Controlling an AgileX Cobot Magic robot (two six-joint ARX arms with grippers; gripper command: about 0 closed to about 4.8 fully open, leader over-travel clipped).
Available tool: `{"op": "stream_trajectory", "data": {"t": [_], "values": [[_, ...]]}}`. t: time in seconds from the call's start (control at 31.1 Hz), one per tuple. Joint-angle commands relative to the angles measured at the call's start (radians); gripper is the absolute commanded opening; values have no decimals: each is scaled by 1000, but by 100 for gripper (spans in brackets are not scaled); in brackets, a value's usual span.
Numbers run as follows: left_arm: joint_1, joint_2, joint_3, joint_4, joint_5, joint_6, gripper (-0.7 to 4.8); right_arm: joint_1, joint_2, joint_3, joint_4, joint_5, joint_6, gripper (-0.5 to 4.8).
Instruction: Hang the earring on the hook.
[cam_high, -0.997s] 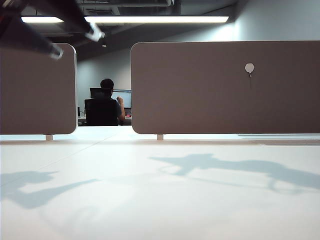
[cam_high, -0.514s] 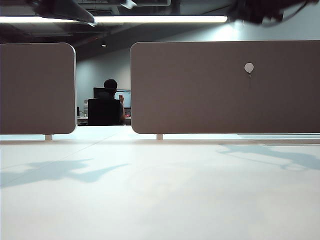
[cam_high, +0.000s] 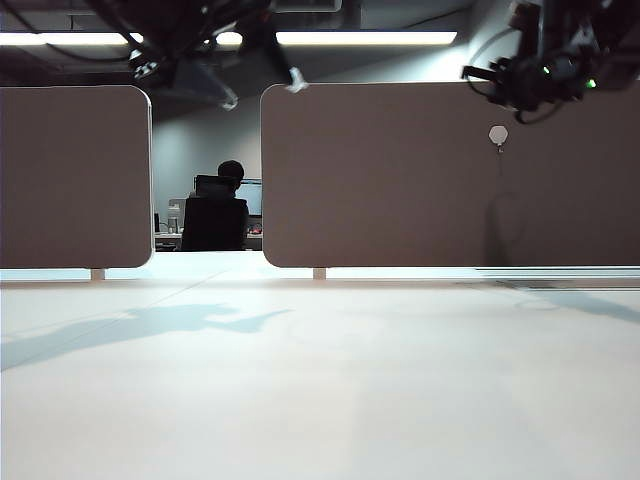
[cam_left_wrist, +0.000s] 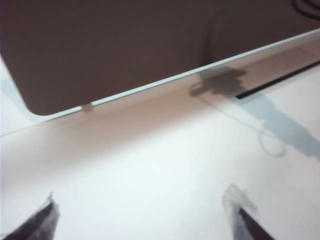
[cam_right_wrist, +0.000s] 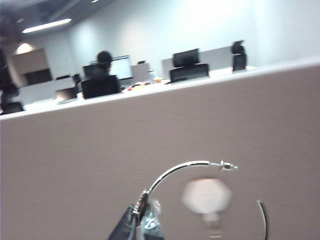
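From the exterior view, the hook (cam_high: 499, 136) on the grey partition (cam_high: 400, 180) carried nothing, so hanging was not yet done; the right gripper (cam_high: 500, 78) hovered just above and beside it. The left gripper (cam_high: 262, 88) hung high, well apart. In the left wrist view its fingers (cam_left_wrist: 239, 206) were spread wide over the white table (cam_left_wrist: 150, 180) — empty. In the right wrist view the right gripper (cam_right_wrist: 140, 217) was clenched on the earring (cam_right_wrist: 192, 165), its hoop arching around the blurred hook (cam_right_wrist: 206, 196) — the final approach remained.
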Motion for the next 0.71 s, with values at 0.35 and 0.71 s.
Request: {"op": "stream_trajectory", "data": {"t": [0.35,0.71], "values": [[13,48,5,97,-2,1,479,-21,189,193,-91,-111,43,-6],[13,47,5,99,-2,1,479,-14,293,300,-86,-86,53,-6]]}}
